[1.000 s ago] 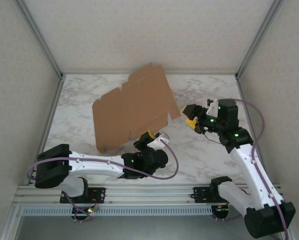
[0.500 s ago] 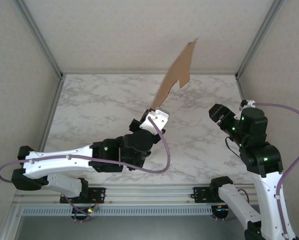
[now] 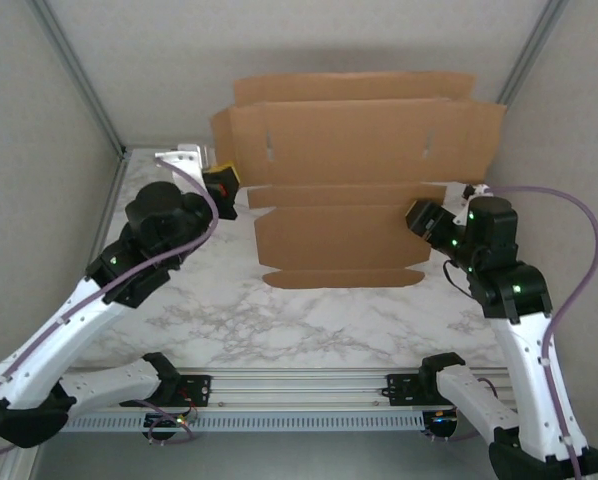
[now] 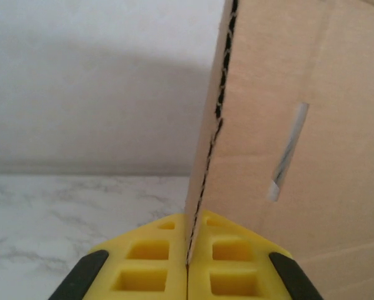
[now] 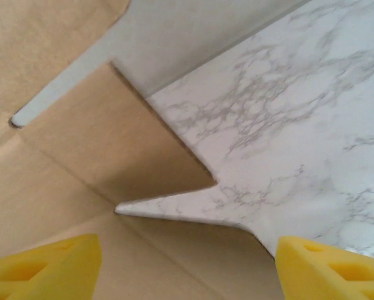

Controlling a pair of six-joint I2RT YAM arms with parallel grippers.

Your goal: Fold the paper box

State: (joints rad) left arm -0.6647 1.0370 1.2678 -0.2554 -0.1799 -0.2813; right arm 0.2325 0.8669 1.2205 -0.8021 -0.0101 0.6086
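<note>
The left gripper (image 3: pixel 225 185) swung left — the paper box (image 3: pixel 354 150) now stands broadside.

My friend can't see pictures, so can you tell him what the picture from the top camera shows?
A big, flat, brown paper box sheet is held up over a marble table, pinched at its left edge by the left tool. The right tool is open near the sheet's lower right edge.

- Left arm (image 3: pixel 74 315) stretches from its base up the left side, with the wrist bent toward the right.
- Left gripper (image 3: pixel 222 190): yellow jaws pressed together, pinching the edge of the paper box (image 4: pixel 299 206).
- Right arm (image 3: pixel 531 335) rises steeply, with the wrist aimed left.
- Right gripper (image 3: pixel 420 215): jaws spread wide apart.
</note>
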